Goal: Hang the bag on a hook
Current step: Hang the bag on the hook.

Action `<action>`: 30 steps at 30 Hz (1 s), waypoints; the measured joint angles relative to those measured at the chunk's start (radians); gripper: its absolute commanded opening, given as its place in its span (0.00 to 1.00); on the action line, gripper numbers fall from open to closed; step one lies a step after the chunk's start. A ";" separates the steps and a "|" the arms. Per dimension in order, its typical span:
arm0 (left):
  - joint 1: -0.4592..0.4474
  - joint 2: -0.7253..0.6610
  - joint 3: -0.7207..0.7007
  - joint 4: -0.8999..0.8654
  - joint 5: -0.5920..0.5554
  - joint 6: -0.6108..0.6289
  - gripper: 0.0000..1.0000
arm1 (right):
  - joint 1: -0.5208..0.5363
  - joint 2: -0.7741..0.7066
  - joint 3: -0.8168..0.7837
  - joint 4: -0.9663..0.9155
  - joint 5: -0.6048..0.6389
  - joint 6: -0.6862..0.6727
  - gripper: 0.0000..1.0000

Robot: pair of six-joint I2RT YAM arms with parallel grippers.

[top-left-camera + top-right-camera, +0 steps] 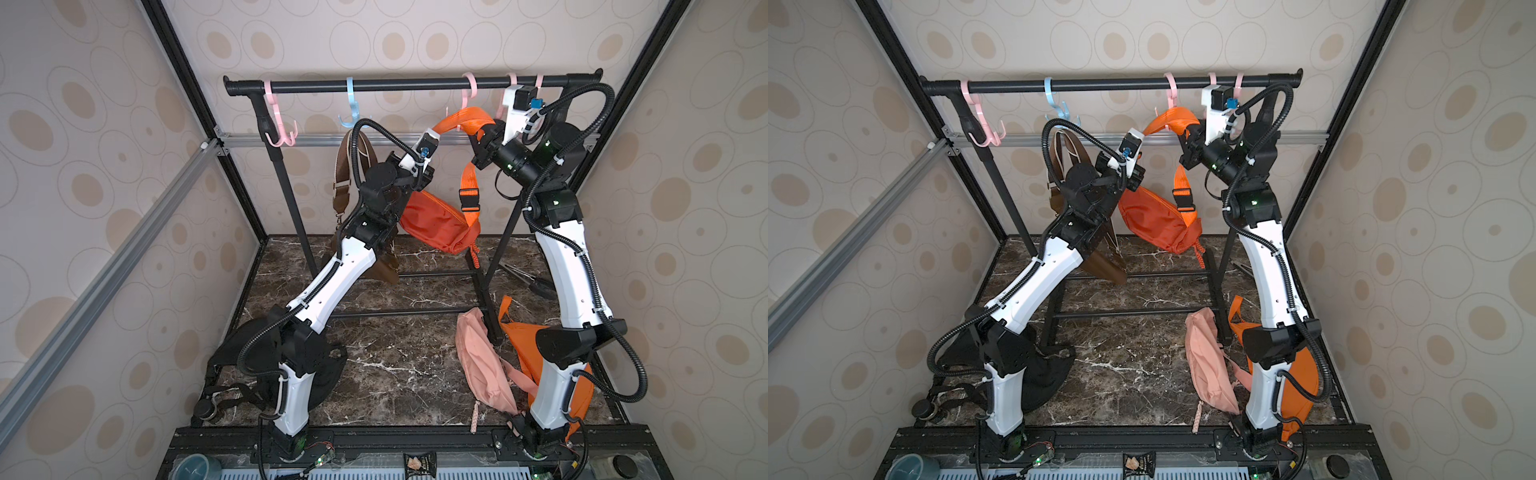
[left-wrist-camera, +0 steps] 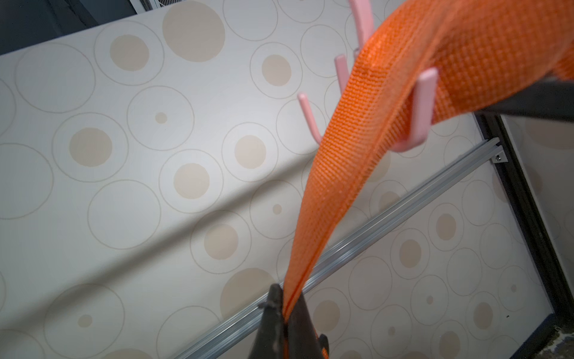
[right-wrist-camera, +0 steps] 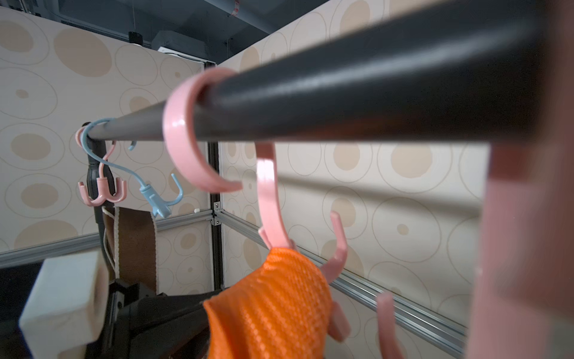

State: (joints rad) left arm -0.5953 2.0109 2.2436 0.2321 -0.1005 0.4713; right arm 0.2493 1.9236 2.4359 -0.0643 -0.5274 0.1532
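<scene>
Rail (image 1: 374,85) at back; orange bag (image 1: 436,224) hangs beneath, clear of floor; strap (image 1: 461,118) arches along rail, pinched tight by left gripper (image 2: 284,310) low, right gripper (image 1: 484,139) beside pink hook (image 2: 424,102); strap sits behind 1 prong, in crook.

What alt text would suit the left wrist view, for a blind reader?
The left gripper pinches an orange strap, which rises and passes between the prongs of a pink hook. Behind are wallpaper with beige circles and a metal rail.
</scene>
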 measured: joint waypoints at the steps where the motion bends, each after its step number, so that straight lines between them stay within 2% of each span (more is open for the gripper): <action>1: 0.000 0.003 0.002 -0.012 0.005 -0.007 0.00 | 0.000 -0.018 -0.043 0.029 0.001 0.000 0.00; 9: -0.047 0.007 0.002 -0.058 0.023 -0.024 0.00 | 0.000 -0.216 -0.373 0.195 0.012 0.045 0.00; 10: -0.051 0.009 0.002 -0.065 0.023 -0.028 0.05 | -0.001 -0.220 -0.386 0.206 0.011 0.050 0.00; 11: -0.054 0.010 0.002 -0.071 0.023 -0.031 0.18 | -0.002 -0.220 -0.392 0.213 0.011 0.056 0.00; 12: -0.056 0.010 0.002 -0.079 0.018 -0.032 0.23 | -0.003 -0.218 -0.393 0.214 0.009 0.063 0.01; 15: -0.054 0.016 0.002 -0.115 0.003 -0.051 0.33 | -0.005 -0.199 -0.365 0.194 0.001 0.074 0.15; 24: -0.056 0.012 -0.003 -0.207 0.021 -0.126 0.75 | -0.006 -0.179 -0.336 0.154 -0.027 0.096 0.54; 30: -0.082 -0.072 -0.073 -0.234 0.047 -0.154 0.96 | 0.002 -0.196 -0.364 0.122 -0.014 0.090 0.70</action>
State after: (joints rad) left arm -0.6773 1.9392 2.1704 -0.0021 -0.0536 0.3176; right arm 0.2516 1.7275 2.0720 0.0582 -0.5415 0.2436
